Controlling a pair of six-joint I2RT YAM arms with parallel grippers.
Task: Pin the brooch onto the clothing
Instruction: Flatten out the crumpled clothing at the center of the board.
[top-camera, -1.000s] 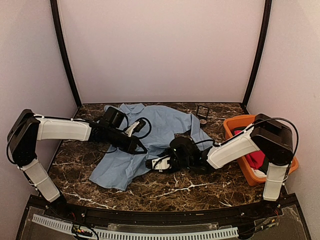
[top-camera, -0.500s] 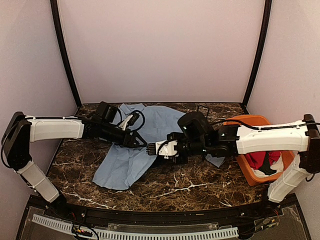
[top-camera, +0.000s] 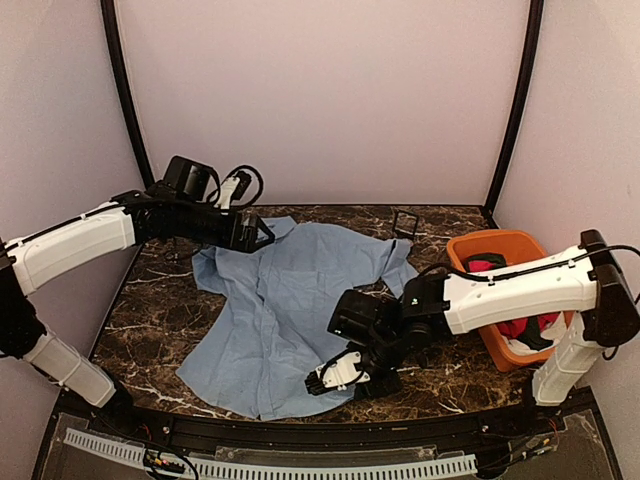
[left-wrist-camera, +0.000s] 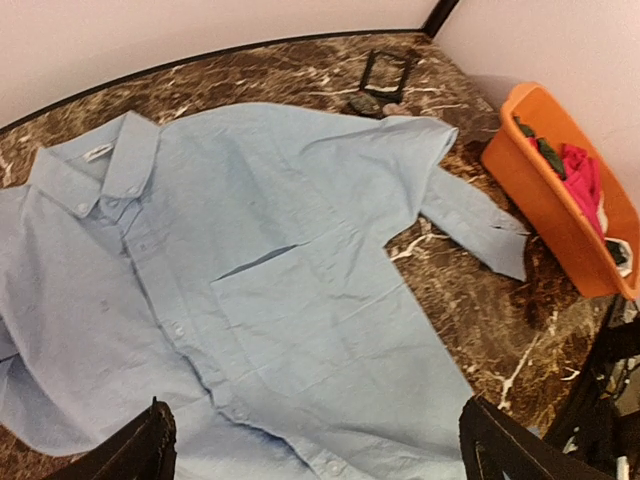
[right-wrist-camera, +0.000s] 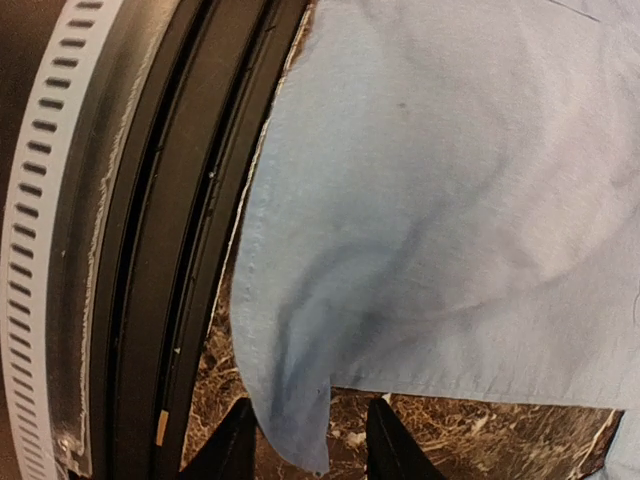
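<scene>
My right tool (right-wrist-camera: 308, 440) sits low at 6 o'clock, its jaws partly apart astride the hem corner of the light blue shirt (top-camera: 290, 300) and clamped on nothing. If it closes and lifts here, I expect it to drag and rumple the cloth, or pull the hem over the near edge of the desk (top-camera: 150, 320).

My left tool (left-wrist-camera: 315, 425) hangs high at 10 o'clock, jaws wide apart and empty.

The shirt lies spread front-up mid-desk, with its collar toward 12 o'clock.

I cannot make out the brooch for certain. A small dark thing (left-wrist-camera: 362, 101) lies beside a black frame (left-wrist-camera: 388, 72) at 1 o'clock, too small to name. The orange basket (top-camera: 470, 250) at 3 o'clock holds a red garment (top-camera: 515, 325), partly hidden by my right arm.
</scene>
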